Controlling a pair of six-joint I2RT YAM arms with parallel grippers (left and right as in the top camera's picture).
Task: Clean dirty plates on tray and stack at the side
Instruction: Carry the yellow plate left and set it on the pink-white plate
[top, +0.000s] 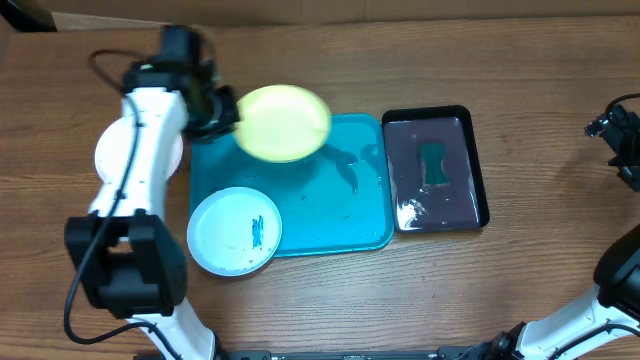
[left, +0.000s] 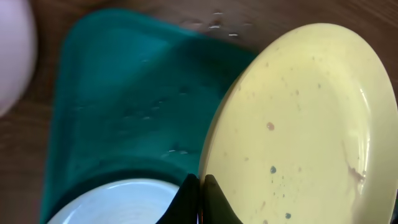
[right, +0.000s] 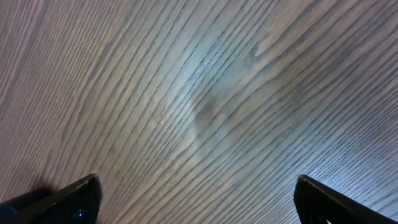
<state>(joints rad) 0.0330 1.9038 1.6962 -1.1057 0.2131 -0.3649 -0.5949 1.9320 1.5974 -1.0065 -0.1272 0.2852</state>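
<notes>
- One wood-grain bench (top: 520, 290) carries everything, and my right wrist camera sees only its bare grain.
- Next in size is the turquoise tray (top: 345, 205), lying at mid-bench, with droplets and faint marks on its floor.
- Just right of it, barely apart, lies the black tray (top: 476, 165), which has a wet sheen and a whitish patch in its near left corner.
- The yellow-green plate (top: 285, 122) is tilted over the tray's far left part, its far edge reaching past the tray's rim. My left wrist view shows small dark specks on its face (left: 298, 118).
- The pale blue plate (top: 235, 230) sits at the tray's near left corner, overhanging the rim onto the bench, with a teal scribble on it.
- The white plate (top: 103, 152) rests on the bench left of the tray, and my left arm hides part of it.
- A green sponge (top: 433, 165) lies in the middle of the black tray.
- My left claw (top: 222, 110) is pinched on the left rim of the yellow-green plate, fingers together.
- My right claw (right: 199, 205) hangs over bare bench at the far right, well apart from both trays, with its fingers (right: 62, 202) spread wide and nothing between them.
</notes>
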